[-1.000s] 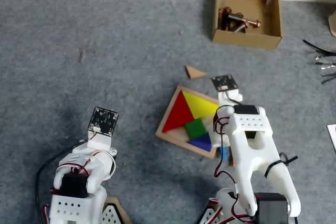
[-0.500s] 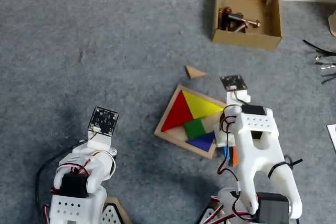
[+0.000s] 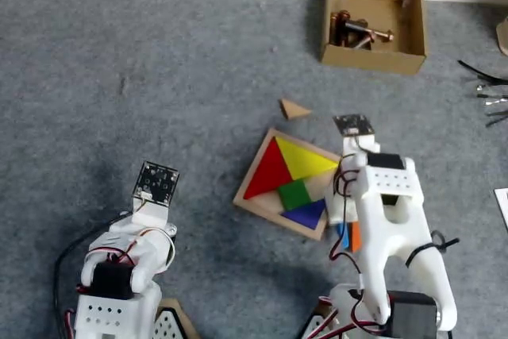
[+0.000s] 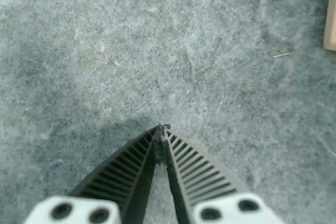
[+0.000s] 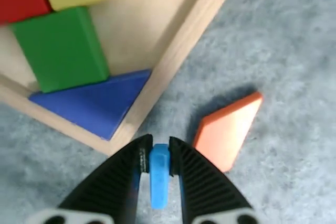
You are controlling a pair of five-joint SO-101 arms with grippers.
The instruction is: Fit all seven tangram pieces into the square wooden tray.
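We list right fingers (image 5: pixel 123 174) pinching a light-blue piece (image 5: pixel 159 177) just outside the wooden tray (image 5: pixel 184 51), orange piece (image 5: pixel 227 132) beside it on the carpet (image 5: pixel 294 51), red piece (image 3: pixel 268 171), yellow piece (image 3: pixel 302 160), green piece (image 5: pixel 60 45) and dark-blue piece (image 5: pixel 92 100) in the tray, left fingers (image 4: pixel 131 166) pressed together, well apart.

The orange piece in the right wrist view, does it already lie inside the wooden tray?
No, the orange piece lies on the grey carpet outside the wooden tray, next to its rim.
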